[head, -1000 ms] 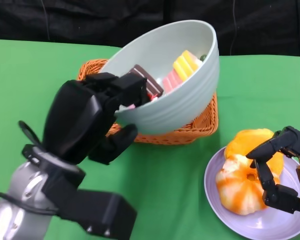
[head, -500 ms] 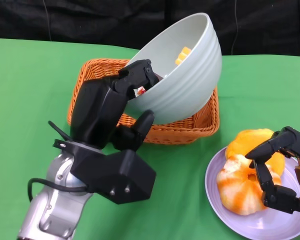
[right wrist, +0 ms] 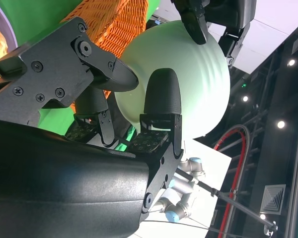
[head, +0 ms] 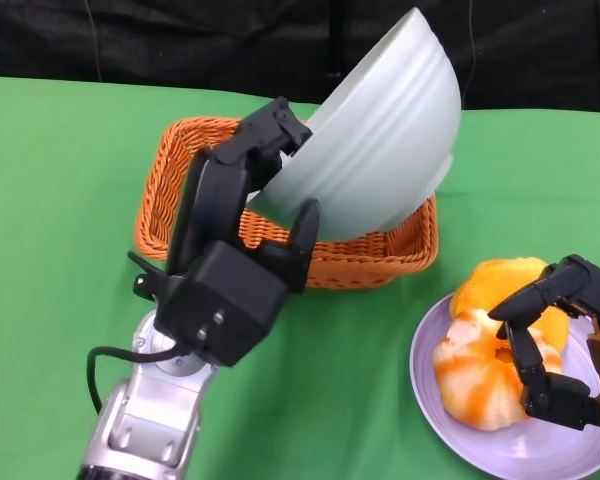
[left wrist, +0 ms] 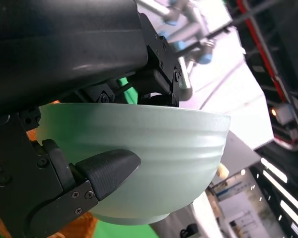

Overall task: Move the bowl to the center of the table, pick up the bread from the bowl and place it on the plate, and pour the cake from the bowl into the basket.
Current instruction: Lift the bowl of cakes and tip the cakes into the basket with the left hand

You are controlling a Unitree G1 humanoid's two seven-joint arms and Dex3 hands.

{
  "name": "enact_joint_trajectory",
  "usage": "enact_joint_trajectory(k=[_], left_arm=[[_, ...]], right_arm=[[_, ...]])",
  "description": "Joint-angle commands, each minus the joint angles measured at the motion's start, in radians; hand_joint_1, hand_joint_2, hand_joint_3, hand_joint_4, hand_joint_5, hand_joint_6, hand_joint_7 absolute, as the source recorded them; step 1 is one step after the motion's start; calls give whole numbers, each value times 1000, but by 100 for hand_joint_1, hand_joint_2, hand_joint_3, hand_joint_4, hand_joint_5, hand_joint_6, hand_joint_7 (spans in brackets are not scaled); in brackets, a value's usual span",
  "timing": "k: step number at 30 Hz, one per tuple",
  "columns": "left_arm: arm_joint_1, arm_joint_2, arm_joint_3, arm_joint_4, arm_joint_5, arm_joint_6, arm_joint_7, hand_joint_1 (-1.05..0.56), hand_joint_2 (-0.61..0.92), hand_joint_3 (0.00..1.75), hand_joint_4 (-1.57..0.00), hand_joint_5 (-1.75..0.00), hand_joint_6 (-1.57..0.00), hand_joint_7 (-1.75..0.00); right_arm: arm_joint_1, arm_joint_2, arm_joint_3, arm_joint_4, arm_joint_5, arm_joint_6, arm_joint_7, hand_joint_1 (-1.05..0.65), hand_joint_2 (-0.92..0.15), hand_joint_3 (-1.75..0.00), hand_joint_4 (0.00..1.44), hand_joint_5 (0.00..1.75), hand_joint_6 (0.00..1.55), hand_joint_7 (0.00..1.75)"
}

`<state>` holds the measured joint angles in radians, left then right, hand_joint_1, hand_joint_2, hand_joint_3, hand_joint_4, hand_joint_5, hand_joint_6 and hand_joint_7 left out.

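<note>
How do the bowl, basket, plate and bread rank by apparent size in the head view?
1. Basket, widest, though partly hidden.
2. Bowl, raised nearer the camera, so its lead over the plate is unsure.
3. Plate, cut off at the frame edge.
4. Bread, smallest.

Bowl [head: 380, 140] tipped over basket [head: 190, 190] — plate [head: 500, 445] with bread [head: 475, 375] at right.

— What is different now?
— Your left hand [head: 242, 210] tips the bowl [head: 380, 140] much more over the basket [head: 280, 235]. You now see its ribbed outside.
— And the cake?
— You saw the pieces inside before. Now the bowl hides them.
</note>
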<state>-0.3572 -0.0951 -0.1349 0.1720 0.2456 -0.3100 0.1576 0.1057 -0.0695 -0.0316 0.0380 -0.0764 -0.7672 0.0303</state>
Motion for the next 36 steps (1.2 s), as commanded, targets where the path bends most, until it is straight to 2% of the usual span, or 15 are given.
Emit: enact_joint_trajectory(k=[1,13,21,36], left_arm=[[-9,-33,16,-39,-53,38,1,-13,20,175,-104,-175,-89,-175],[19,-143,66,-118,-308,232,-57,-15,23,175,-105,-175,-90,-175],[23,-173,93,-142,-418,304,-66,-16,23,175,-105,-175,-89,-175],[14,-220,178,-161,-744,451,-84,-22,25,175,-109,-175,-90,-175]], right_arm=[[2,-4,-1,5,14,2,1,-13,-43,-117,72,151,70,125],[2,-4,-1,12,12,-3,4,-12,-39,-123,74,149,72,125],[5,-2,2,7,5,2,2,-11,-39,-123,74,149,72,125],[11,-6,7,0,15,11,10,-10,-41,-119,73,149,71,124]])
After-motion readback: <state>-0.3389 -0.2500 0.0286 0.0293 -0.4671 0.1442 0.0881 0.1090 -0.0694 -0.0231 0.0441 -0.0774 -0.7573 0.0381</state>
